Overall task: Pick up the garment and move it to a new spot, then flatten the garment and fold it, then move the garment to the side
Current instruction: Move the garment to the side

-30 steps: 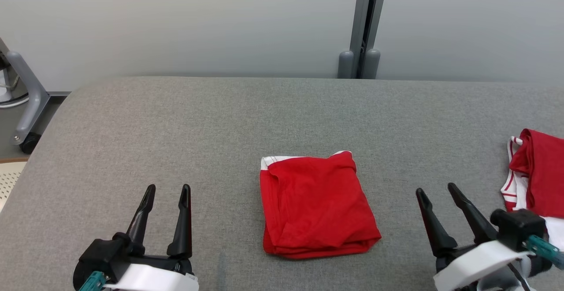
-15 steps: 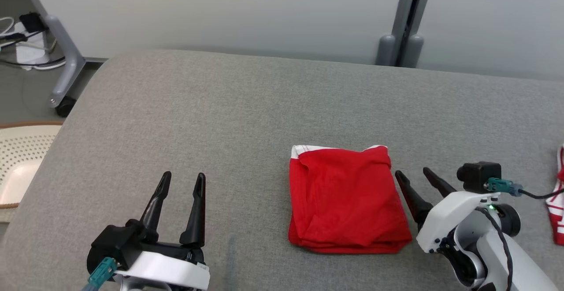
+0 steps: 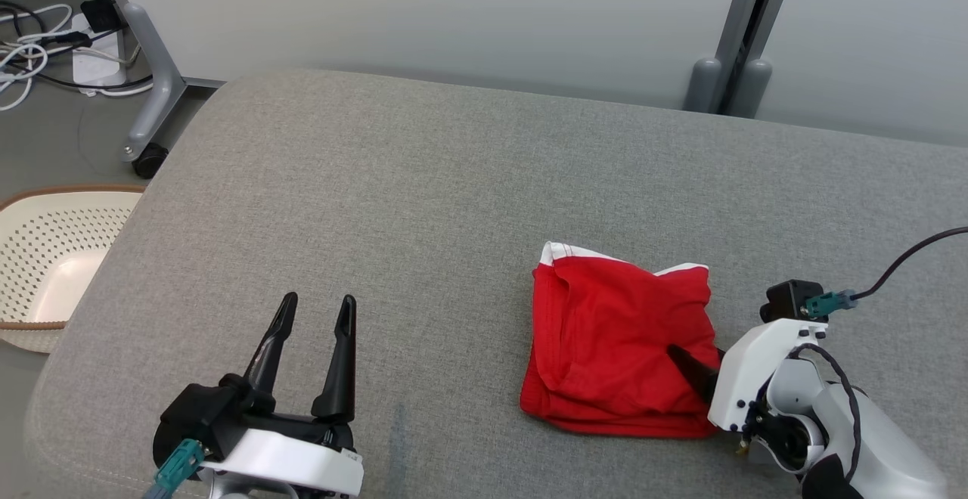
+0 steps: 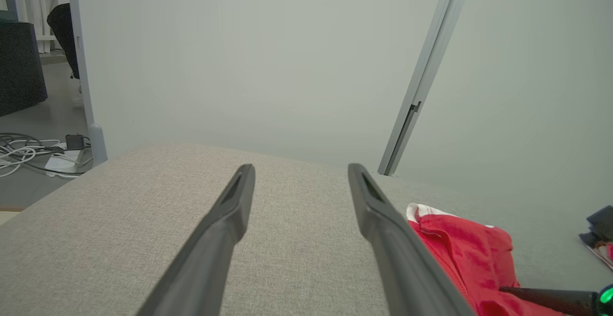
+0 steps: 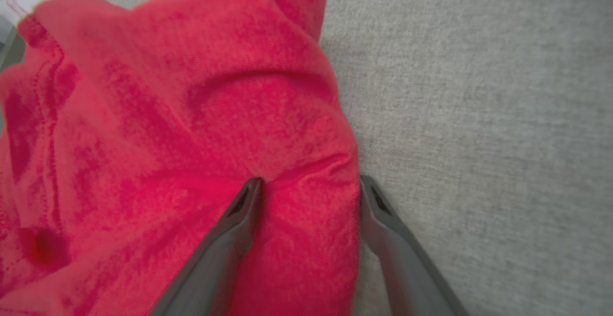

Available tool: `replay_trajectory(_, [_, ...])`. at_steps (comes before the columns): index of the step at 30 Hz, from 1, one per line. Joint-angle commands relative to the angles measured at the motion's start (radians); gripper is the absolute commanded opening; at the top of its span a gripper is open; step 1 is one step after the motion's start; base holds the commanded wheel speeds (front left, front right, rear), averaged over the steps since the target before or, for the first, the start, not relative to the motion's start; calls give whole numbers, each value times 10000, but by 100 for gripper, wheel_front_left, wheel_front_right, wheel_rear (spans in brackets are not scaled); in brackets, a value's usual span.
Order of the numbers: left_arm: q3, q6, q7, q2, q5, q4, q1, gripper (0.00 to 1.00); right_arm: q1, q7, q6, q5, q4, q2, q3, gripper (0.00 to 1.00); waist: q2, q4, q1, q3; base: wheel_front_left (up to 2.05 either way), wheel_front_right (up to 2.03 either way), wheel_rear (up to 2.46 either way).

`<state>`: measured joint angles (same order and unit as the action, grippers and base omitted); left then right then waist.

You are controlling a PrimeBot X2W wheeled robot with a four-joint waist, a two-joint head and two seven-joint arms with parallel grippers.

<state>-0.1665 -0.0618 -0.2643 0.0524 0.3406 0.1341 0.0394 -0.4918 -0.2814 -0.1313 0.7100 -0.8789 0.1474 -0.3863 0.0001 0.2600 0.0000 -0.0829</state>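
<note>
Left gripper: the left gripper sat at the near left of the grey padded surface, fingers pointing away from the robot. Its jaws stood wide with nothing between them, well apart from the garment.
Left wrist view: the left gripper's own fingers framed bare grey cloth, with the garment low at the right.
Right gripper: the right gripper was at the garment's near right corner. Its jaws were spread wide and not closed on anything.
Right wrist view: one finger pressed into a crease of the red cloth. The other lay just at the cloth's edge against the grey surface. A ridge of fabric stood between them at the right gripper.
Garment: the red garment with white trim lay folded into a rough square. It rested on the surface right of centre, its white band at the far edge.
Garment close up: the fabric was rumpled near the fingers.
Basket: a white perforated basket stood on the floor off the surface's left side.
Frame leg: a grey leg with a castor stood beyond the far left corner, white cables beside it.
Wall: a pale wall with a grey post rose behind the surface.
</note>
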Motion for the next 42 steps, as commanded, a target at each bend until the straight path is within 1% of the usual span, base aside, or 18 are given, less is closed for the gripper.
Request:
replay_trajectory(1, [39, -23, 7, 22, -50, 3, 117, 100, 265, -389, 7, 228, -274, -154, -124, 100, -1, -1, 0, 5, 0, 0, 0])
replay_trajectory(2, [47, -18, 7, 22, -48, 13, 105, 100, 230, -392, 7, 344, -242, -201, -103, 69, -1, -9, 0, 14, 0, 0, 0])
replay_trajectory(3, [50, -19, 6, 20, -45, 15, 89, 100, 194, -361, 7, 438, -216, -226, -93, 21, -1, -21, 0, 29, 0, 0, 0])
replay_trajectory(4, [54, -20, 7, 18, -49, 19, 74, 100, 159, -307, 6, 503, -184, -226, -112, 0, -1, -35, 0, 43, 0, 0, 0])
replay_trajectory(11, [45, -18, 6, 11, -121, 13, -20, 100, -93, 799, 6, 672, 230, -16, -330, 0, -1, -319, 0, 255, 0, 0, 0])
replay_trajectory(15, [9, -67, 7, 28, -238, -76, -101, 100, -29, 1365, 6, 828, 543, 195, -511, 0, -1, -711, 0, 464, 0, 0, 0])
replay_trajectory(18, [-51, -104, 7, 45, -285, -151, -218, 100, 163, 1589, 6, 923, 823, 461, -671, 0, -1, -1169, 0, 621, 0, 0, 0])
replay_trajectory(19, [-51, -104, 7, 45, -285, -151, -218, 100, 163, 1589, 6, 923, 823, 461, -671, 0, -1, -1169, 0, 621, 0, 0, 0])
replay_trajectory(21, [-147, -140, 7, 40, -323, -179, -280, 100, 304, 1717, 6, 941, 1085, 675, -803, 0, -1, -1525, 0, 697, 0, 0, 0])
replay_trajectory(22, [-243, -166, 7, 43, -356, -208, -300, 100, 438, 1807, 6, 873, 1329, 862, -956, 0, -1, -1941, 0, 751, 0, 0, 0])
replay_trajectory(23, [-329, -181, 7, 42, -388, -211, -294, 100, 501, 1830, 6, 829, 1455, 966, -1012, 0, -1, -2151, 0, 751, 0, 0, 0])
replay_trajectory(27, [-648, -244, 15, 34, -425, -179, -264, 100, 680, 1809, 6, 851, 1940, 1191, -1229, 0, -1, -3070, 0, 729, 0, 0, 0])
replay_trajectory(32, [-959, -242, 13, 21, -327, -192, -81, 100, 655, 1703, 4, 752, 2420, 1268, -1311, 0, -1, -4184, 0, 553, 0, 0, 0])
replay_trajectory(37, [-1200, -209, 11, 19, -318, -177, 137, 100, 517, 1677, 4, 680, 2711, 1230, -1340, 0, -1, -4963, 0, 334, 0, 0, 0])
replay_trajectory(42, [-1342, -238, 10, 22, -345, -137, 321, 100, 337, 1787, 4, 614, 2899, 1173, -1372, 0, -1, -5367, 0, 119, 0, 0, 0])
